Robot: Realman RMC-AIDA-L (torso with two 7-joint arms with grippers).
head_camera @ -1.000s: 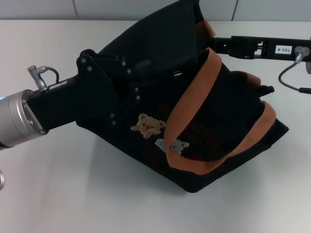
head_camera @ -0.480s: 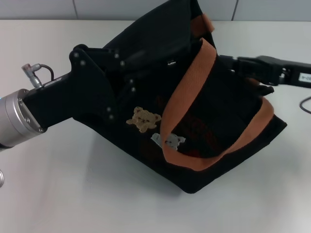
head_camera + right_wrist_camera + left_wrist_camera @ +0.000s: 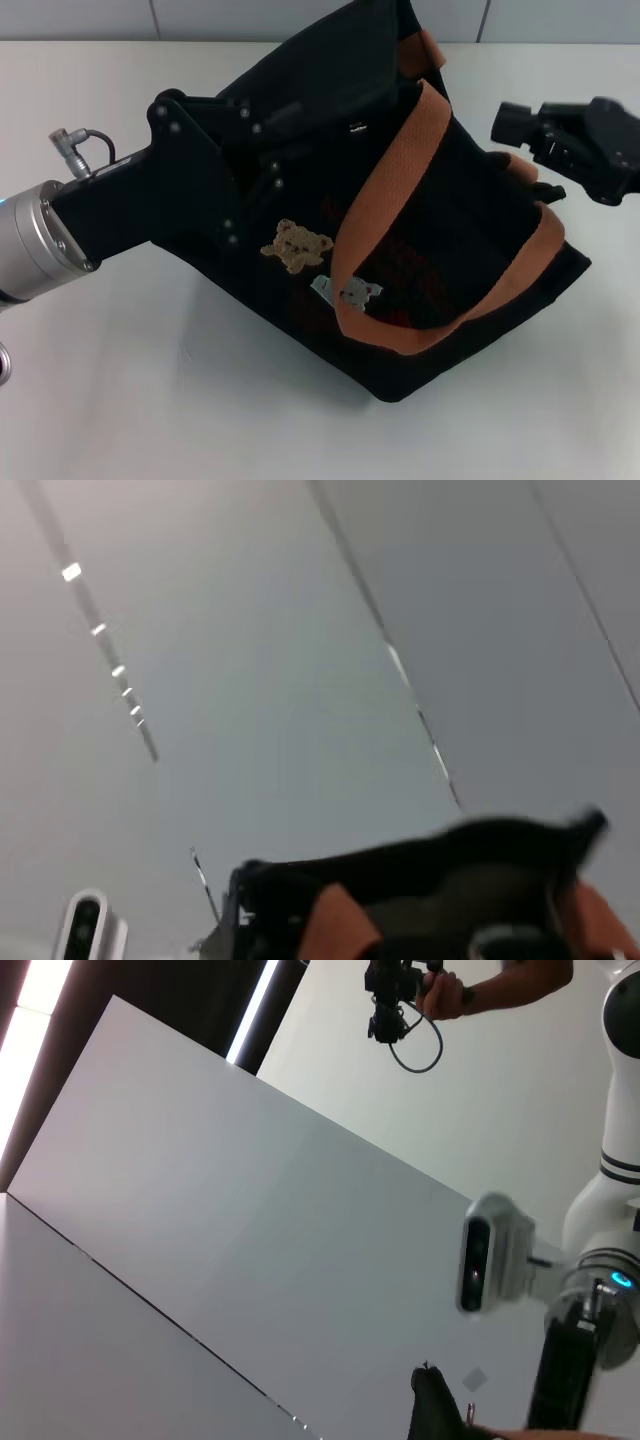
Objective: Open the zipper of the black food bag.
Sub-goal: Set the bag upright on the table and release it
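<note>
Right pincer (image 3: 520, 128) withdrawn from black food bag (image 3: 400, 220) — white table (image 3: 150, 380), grey wall

White table, grey panelled wall.
The white tabletop (image 3: 200, 400) spreads beneath and around the left gripper (image 3: 262, 150); beyond it rises a pale grey wall (image 3: 250, 18) with thin vertical seams.

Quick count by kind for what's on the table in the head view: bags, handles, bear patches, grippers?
Black food bag: 1
Orange-brown handles: 2
Bear patches: 2
Grippers: 2, left gripper, right gripper
Total: 7
</note>
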